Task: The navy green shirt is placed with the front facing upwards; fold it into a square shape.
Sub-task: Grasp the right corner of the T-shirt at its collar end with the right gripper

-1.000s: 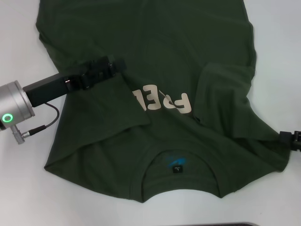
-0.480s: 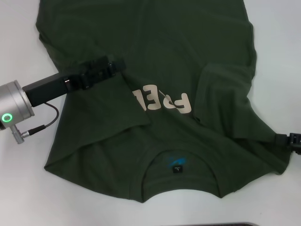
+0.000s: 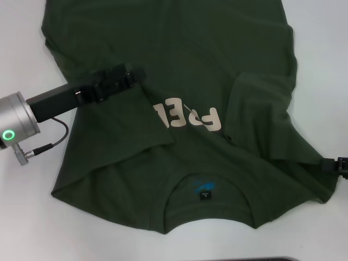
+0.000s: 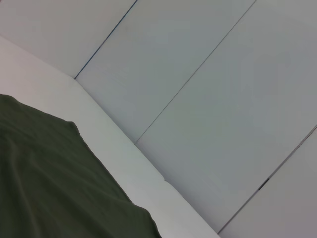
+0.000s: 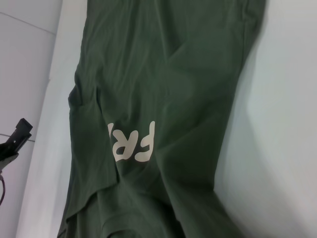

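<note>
White table (image 3: 22, 217) is carrying the shirt (image 3: 179, 49), both sleeves folded in. I'm resting my left gripper (image 3: 133, 76) above its lettering, grip unclear; right gripper (image 3: 340, 165) edging its sleeve. Smoothing first seems wise.

The large dark olive-green cotton T-shirt (image 3: 179, 65) is one plain green all over, with no stripe or print beyond the cream block letters (image 3: 187, 115) on its chest. Inside the neck sits a small black label (image 3: 204, 194), with a smear of bright blue just above it. The flat table surface (image 3: 22, 60) under the cloth is plain white. The left arm's gripper (image 3: 117, 80) is black, behind it a silver-grey cylinder bearing a glowing green ring light (image 3: 8, 135).
</note>
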`<state>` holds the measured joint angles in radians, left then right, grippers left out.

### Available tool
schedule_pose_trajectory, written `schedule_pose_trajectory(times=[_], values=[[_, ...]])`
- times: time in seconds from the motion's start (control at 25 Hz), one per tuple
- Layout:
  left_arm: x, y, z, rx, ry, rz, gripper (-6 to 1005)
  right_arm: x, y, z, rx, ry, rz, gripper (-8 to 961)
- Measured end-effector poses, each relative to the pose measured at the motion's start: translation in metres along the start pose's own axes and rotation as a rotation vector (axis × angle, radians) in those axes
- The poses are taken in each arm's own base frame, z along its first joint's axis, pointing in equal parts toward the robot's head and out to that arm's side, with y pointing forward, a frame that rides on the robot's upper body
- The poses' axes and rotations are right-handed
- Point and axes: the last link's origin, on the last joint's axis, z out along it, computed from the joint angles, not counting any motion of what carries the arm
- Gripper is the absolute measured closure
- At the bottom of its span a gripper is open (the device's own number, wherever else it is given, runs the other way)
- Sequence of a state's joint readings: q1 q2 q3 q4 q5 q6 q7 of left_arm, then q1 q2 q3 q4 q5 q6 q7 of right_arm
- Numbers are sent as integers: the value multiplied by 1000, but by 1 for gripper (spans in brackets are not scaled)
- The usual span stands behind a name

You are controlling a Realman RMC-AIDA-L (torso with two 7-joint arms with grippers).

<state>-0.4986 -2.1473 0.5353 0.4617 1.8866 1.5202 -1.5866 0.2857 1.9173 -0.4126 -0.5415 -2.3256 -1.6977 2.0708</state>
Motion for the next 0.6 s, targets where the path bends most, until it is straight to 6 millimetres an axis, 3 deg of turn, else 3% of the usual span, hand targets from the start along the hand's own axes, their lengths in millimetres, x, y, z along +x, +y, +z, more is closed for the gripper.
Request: schedule_pose_trajectory(times=[0.24, 0.32, 0.6], values=[[0, 0, -1, 1, 0, 2, 115, -1, 1, 7, 13, 34, -15, 364], [1, 0, -1, 2, 0, 3, 114, -1, 1, 10, 16, 45, -18, 569], [1, -1, -1, 3, -1, 4, 114, 1, -1, 11, 22, 38, -20, 830]])
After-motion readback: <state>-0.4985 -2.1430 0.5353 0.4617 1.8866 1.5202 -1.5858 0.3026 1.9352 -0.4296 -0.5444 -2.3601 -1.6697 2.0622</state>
